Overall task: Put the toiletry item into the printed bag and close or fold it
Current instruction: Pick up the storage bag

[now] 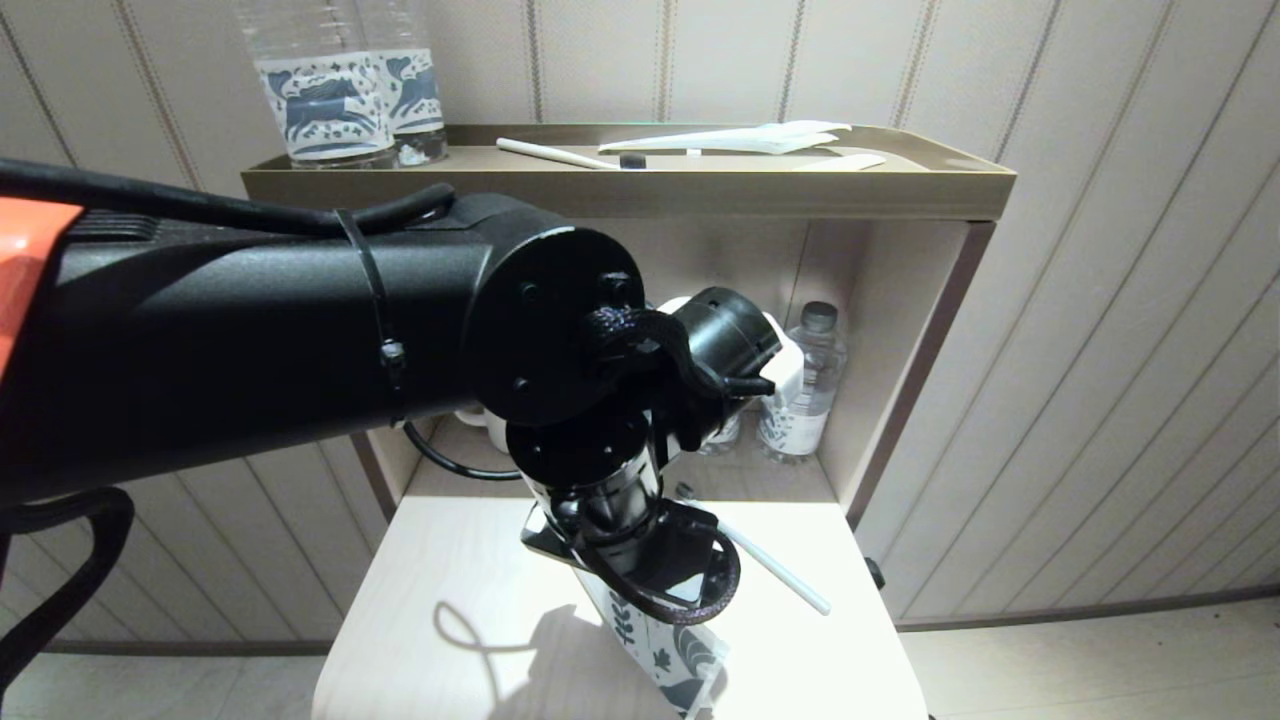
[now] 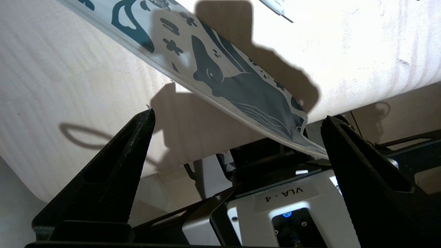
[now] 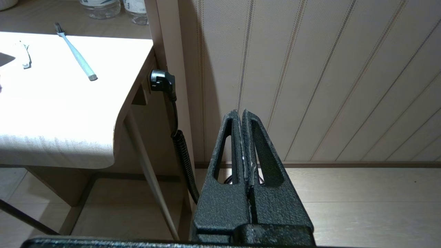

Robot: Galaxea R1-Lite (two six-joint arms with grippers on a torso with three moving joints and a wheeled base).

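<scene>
The printed bag [image 1: 660, 650] lies slantwise on the small white table [image 1: 450, 600], its near end past the front edge. My left arm reaches down over it, so most of the bag is hidden in the head view. In the left wrist view the left gripper [image 2: 240, 115] is open, and the bag's [image 2: 234, 86] overhanging end lies between its fingers, close to one finger [image 2: 344, 148]. The toothbrush [image 1: 775, 565] lies on the table just right of the bag, dark head toward the shelf. My right gripper [image 3: 241, 112] is shut on nothing, low beside the table's right side; the toothbrush [image 3: 75, 53] shows there.
Behind the table stands a shelf unit whose top tray [image 1: 940, 160] holds two labelled bottles [image 1: 320, 90], a cream-handled toothbrush [image 1: 560, 153] and a plain white wrapper [image 1: 740, 138]. A water bottle [image 1: 805, 385] stands in the niche. A black plug and coiled cable [image 3: 162, 81] hang at the table's right side.
</scene>
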